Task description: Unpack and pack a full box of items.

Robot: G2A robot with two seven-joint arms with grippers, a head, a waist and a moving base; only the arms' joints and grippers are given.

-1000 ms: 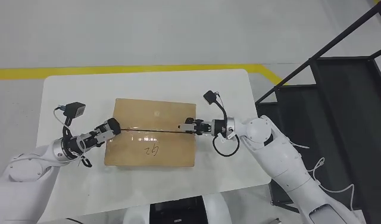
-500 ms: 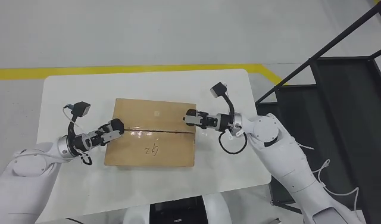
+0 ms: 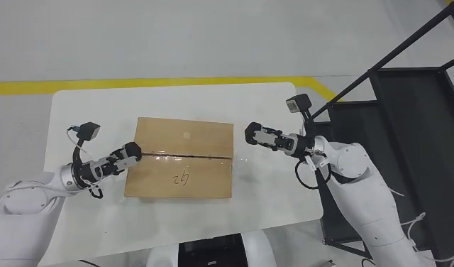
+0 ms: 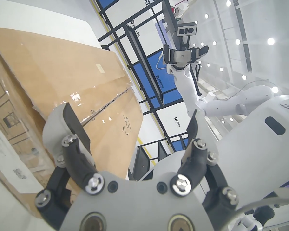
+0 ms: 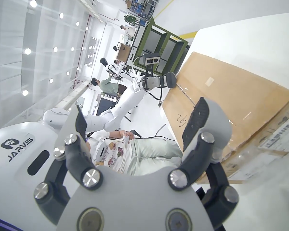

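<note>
On the white table (image 3: 85, 111), the cardboard box (image 3: 181, 135) lay closed near the middle, and the main change over the last second was at its right side. The right gripper (image 3: 250, 133), which had been against the right end of the centre seam (image 3: 186, 155), had drawn back and hung just clear of that edge, fingers spread and holding nothing. The left gripper (image 3: 133, 152) had barely shifted. It stayed at the seam's left end, fingers likewise apart and empty, one pad close to the box's top edge, though contact could not be made out. With both flaps lying flat, unpacking had seemingly not begun, and the retreat suggested the seam would need another approach. The box was plain matte brown board, broad and flat-topped, with a glossy strip of clear tape along the seam, a scrawled pen mark (image 3: 181, 179) on the near flap and printed labels (image 5: 279, 131) on its side.
</note>
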